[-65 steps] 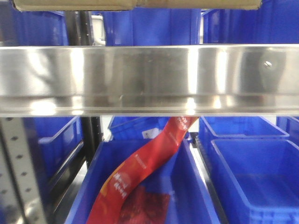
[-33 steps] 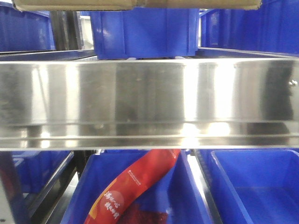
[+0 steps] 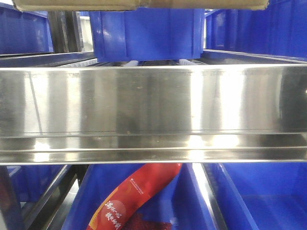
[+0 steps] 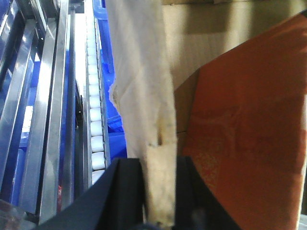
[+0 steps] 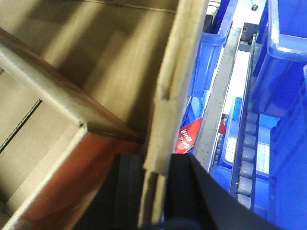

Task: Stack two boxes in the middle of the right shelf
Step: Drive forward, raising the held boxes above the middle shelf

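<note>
We see the shelf (image 3: 153, 110) from the front as a broad mirror-bright rail running from the left edge to the right edge of the view. Above it, only the tan bottom edge of the box (image 3: 139, 5) shows along the top of the frame, higher than the rail and with an open band between the two. That band is partly filled farther back by a blue bin (image 3: 148, 33) standing on the shelf level, with narrow gaps to its left and right. Below the rail, a red packet (image 3: 139, 191) lies slanted in a lower blue bin (image 3: 192, 206). In the left wrist view, the left gripper (image 4: 159, 167) has its dark jaws closed narrowly on the box's upright cardboard wall (image 4: 139, 72), whose frayed edge runs up between them. A white roller track (image 4: 94, 110) and steel rails lie just to the left, with only a slim gap beside the wall. In the right wrist view, the right gripper (image 5: 157, 165) likewise pinches the opposite wall (image 5: 172, 86) of the box. To its right, past a thin gap, a steel rail (image 5: 216, 105), grey rollers (image 5: 247, 158) and blue bins crowd the side.
</note>
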You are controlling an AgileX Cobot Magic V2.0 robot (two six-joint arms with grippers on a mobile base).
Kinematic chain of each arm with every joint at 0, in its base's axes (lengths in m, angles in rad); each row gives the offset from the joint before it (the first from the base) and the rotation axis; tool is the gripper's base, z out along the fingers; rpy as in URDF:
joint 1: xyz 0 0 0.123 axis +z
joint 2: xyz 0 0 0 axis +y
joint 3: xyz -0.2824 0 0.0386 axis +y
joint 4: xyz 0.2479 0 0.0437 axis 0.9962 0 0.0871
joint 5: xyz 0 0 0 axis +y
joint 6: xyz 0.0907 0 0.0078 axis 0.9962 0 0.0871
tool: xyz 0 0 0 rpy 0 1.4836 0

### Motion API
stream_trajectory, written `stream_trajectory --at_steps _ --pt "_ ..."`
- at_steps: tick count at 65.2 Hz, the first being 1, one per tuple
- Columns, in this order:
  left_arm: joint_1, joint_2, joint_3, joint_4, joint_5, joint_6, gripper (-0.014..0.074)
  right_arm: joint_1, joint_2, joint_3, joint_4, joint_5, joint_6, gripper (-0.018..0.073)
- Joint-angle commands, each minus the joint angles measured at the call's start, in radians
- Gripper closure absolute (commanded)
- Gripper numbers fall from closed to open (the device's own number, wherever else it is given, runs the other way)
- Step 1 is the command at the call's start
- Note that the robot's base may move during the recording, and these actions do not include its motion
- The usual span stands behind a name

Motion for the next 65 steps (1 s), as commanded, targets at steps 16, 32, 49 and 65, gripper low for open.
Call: stream_trajectory --at_steps 16,32,49,65 --pt "0.001 -0.018 -0.017 0.044 -0.056 -0.002 0.0708 -0.007 -0.013 -0.007 -0.033 -0.022 -0.01 0.0711" --pt "0.001 -0.018 -0.017 0.044 -0.056 -0.002 0.0708 -0.007 -0.013 -0.007 -0.033 -0.022 -0.01 0.0711" --pt "0.001 -0.018 -0.017 0.044 -0.056 -0.002 0.0708 -0.007 -0.013 -0.007 -0.033 -0.022 -0.01 0.0711" --pt "0.001 -0.018 -0.017 0.044 -0.056 -0.002 0.0708 -0.007 -0.013 -0.007 -0.033 -0.024 -0.01 0.0711"
